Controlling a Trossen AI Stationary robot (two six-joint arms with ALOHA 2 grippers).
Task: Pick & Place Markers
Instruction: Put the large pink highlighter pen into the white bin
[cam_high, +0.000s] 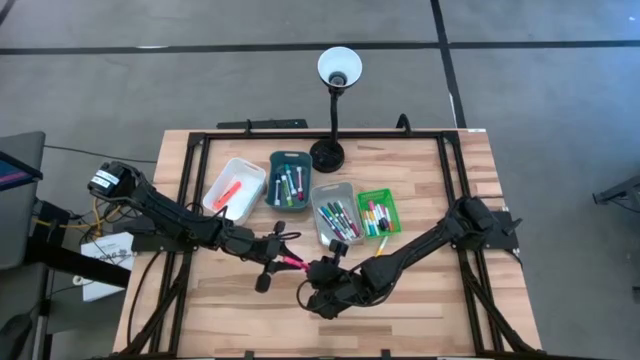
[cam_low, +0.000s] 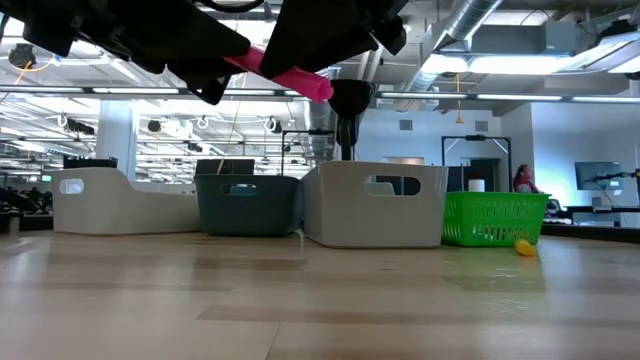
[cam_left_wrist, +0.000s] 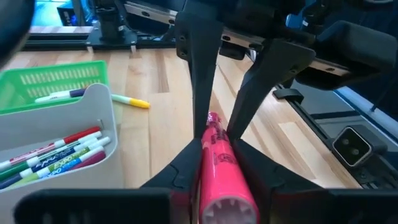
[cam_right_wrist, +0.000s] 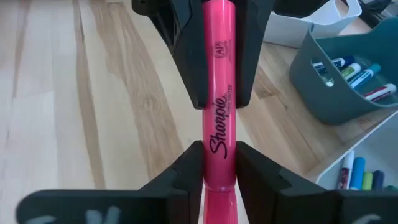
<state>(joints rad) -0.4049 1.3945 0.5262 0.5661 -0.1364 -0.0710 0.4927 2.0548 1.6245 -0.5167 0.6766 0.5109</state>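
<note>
The pink plastic highlighter pen (cam_right_wrist: 219, 106) lies level, spanning left gripper (cam_high: 281, 253) to right gripper (cam_high: 318, 272). Both clamp it. Its barrel reads "Sharpie".

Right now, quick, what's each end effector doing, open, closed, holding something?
Left end effector: closed on one end of the pink marker, above the table.
Right end effector: closed on the same pink marker's other end.

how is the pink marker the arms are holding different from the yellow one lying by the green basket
The pink marker is held off the table between the left gripper and right gripper; the yellow marker lies loose on the wood. The pink one is one colour all over and looks thicker; the yellow one has a white barrel. Both are outside the bins.
</note>
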